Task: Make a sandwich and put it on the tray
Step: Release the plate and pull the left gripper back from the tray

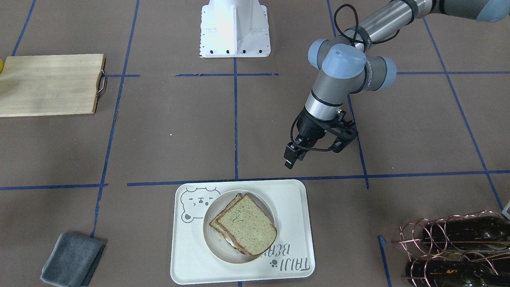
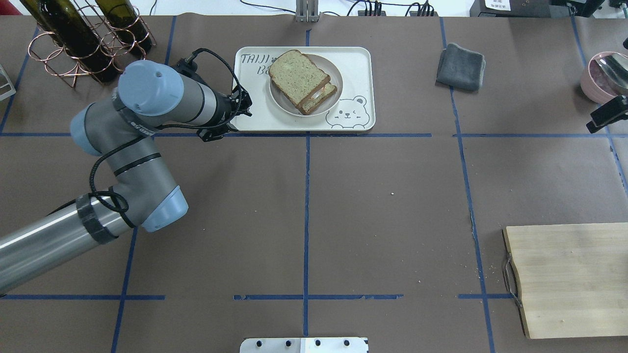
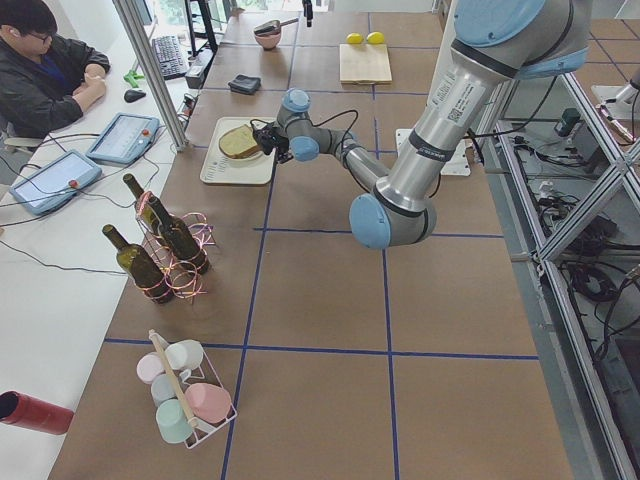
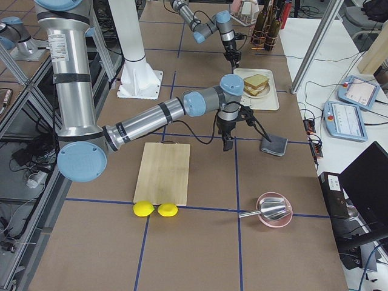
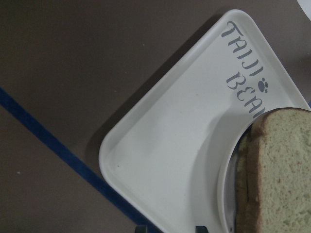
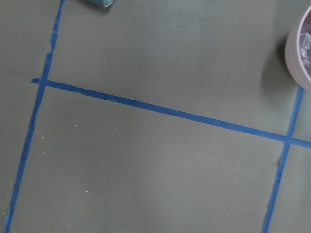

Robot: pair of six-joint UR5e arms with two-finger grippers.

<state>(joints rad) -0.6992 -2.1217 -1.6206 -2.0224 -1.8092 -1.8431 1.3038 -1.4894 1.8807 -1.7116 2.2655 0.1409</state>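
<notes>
The sandwich [image 1: 247, 225], two greenish-tan bread slices with a bit of white egg at the edge, lies on a small round white dish [image 1: 210, 236]. The dish stands on the cream tray [image 1: 291, 199] with the bear drawing. It also shows in the overhead view [image 2: 299, 78] and the left wrist view [image 5: 282, 170]. My left gripper [image 1: 292, 159] hovers beside and above the tray's corner [image 5: 180, 145], open and empty. My right gripper [image 2: 607, 113] shows only partly at the overhead view's right edge, above bare table; I cannot tell whether it is open or shut.
A copper rack with wine bottles [image 2: 83, 39] stands left of the tray. A grey cloth [image 2: 461, 66] lies to its right. A pink bowl [image 2: 606, 76] sits at the far right. A wooden cutting board [image 2: 569, 279] lies at the near right.
</notes>
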